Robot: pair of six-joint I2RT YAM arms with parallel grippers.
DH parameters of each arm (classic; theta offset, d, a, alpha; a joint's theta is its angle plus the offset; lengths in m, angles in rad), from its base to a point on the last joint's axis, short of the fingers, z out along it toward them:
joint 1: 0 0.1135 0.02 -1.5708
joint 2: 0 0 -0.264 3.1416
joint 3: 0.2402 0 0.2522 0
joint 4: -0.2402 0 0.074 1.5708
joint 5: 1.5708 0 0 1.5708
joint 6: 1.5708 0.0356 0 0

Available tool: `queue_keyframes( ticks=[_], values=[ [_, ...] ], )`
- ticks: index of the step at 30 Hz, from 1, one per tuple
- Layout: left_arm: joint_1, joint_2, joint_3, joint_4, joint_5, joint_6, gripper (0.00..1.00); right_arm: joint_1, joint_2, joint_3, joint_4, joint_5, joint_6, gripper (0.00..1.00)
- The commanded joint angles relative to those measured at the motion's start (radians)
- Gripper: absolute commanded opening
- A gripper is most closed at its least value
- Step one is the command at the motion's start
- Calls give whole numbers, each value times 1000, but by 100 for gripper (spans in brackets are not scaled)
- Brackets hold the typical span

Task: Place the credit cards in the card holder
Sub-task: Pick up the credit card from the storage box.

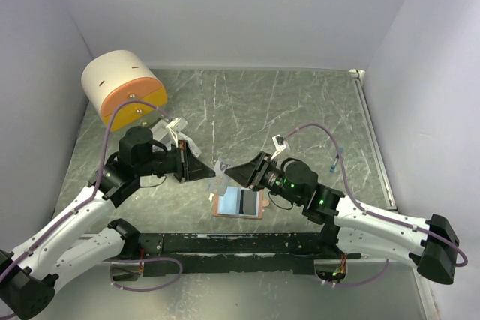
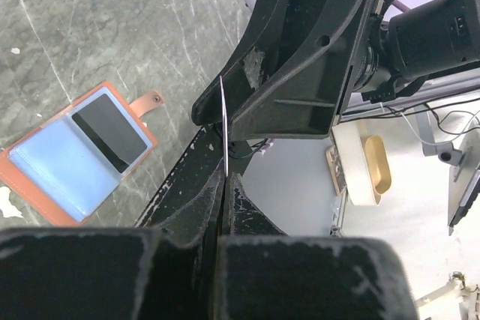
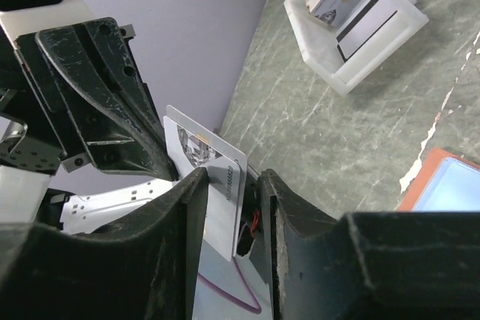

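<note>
Noted round drawer unit [image 1: 124, 88] far left; card holder [image 1: 238, 203] lying open on table [image 1: 300, 110], blue side up; small white box [image 3: 356, 24] holding more cards [image 3: 352, 1] near the drawer unit. Saw left gripper [image 2: 225, 185] pinched tight on a silver credit card [image 3: 206, 162] in mid-air just beyond the holder. Saw right gripper [image 3: 232, 181] straddling the same card; cannot tell whether it grips.

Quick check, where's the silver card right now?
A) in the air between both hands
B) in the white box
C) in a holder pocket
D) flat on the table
A: the card stands on edge in mid-air, pinched by the left hand and sitting between the fingers of the right hand.
</note>
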Motion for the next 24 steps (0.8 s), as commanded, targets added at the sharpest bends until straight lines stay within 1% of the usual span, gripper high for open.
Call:
queue_keyframes(
  ticks=[1,4,7,11,14,18,24],
  values=[
    [2,-4,-15,75,52,-58,7,2,-16,-23,44,-13,7,33],
    [2,7,-10,63,50,-47,7,3,-26,-34,59,-15,7,25],
    [2,19,25,-24,-15,0,7,3,-49,-51,75,-16,1,18],
    [2,21,44,-67,-69,11,9,3,-94,-64,55,-9,-11,14],
    [2,35,50,-65,-46,6,10,3,-141,-86,74,-13,-26,9],
    [3,59,30,-7,34,-28,11,3,-194,-109,113,-33,-54,0],
    [2,57,9,71,91,-74,12,3,-224,-117,125,-48,-82,0]
  ],
)
